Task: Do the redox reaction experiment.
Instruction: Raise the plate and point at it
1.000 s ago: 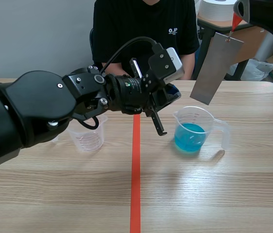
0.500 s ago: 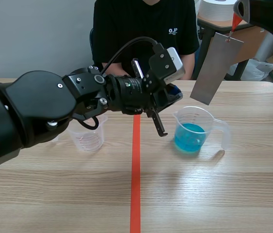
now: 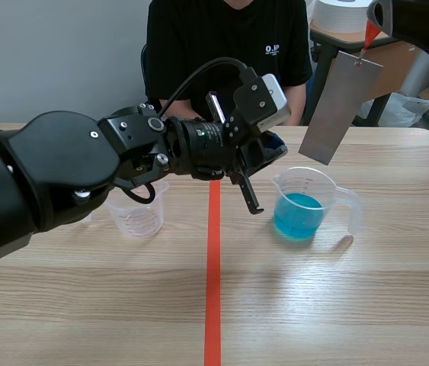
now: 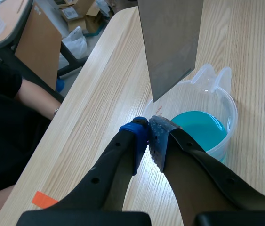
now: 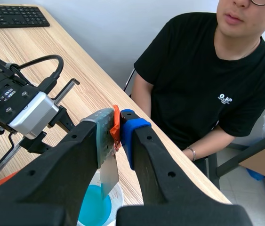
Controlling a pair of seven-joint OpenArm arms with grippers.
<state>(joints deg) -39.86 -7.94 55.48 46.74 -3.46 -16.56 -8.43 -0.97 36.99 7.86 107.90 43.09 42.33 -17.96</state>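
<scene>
A grey metal plate (image 3: pixel 340 107) hangs tilted from an orange clip (image 3: pixel 369 33) above the clear beaker of blue liquid (image 3: pixel 302 210). My right gripper (image 3: pixel 376 17), raised at the back right, is shut on that clip (image 5: pixel 116 123); below it are the plate (image 5: pixel 108 172) and the beaker (image 5: pixel 94 207). The plate's lower corner (image 4: pixel 170 47) is just over the beaker's rim (image 4: pixel 228 101), clear of the liquid. My left gripper (image 3: pixel 273 149) is shut on nothing beside the beaker, with its pads (image 4: pixel 144 136) meeting just short of the rim.
An empty clear measuring cup (image 3: pixel 139 212) stands left of the orange tape line (image 3: pixel 212 267), under my left arm. A person in a black shirt (image 3: pixel 225 46) sits across the table. A keyboard (image 5: pixel 12 16) lies far off on the desk.
</scene>
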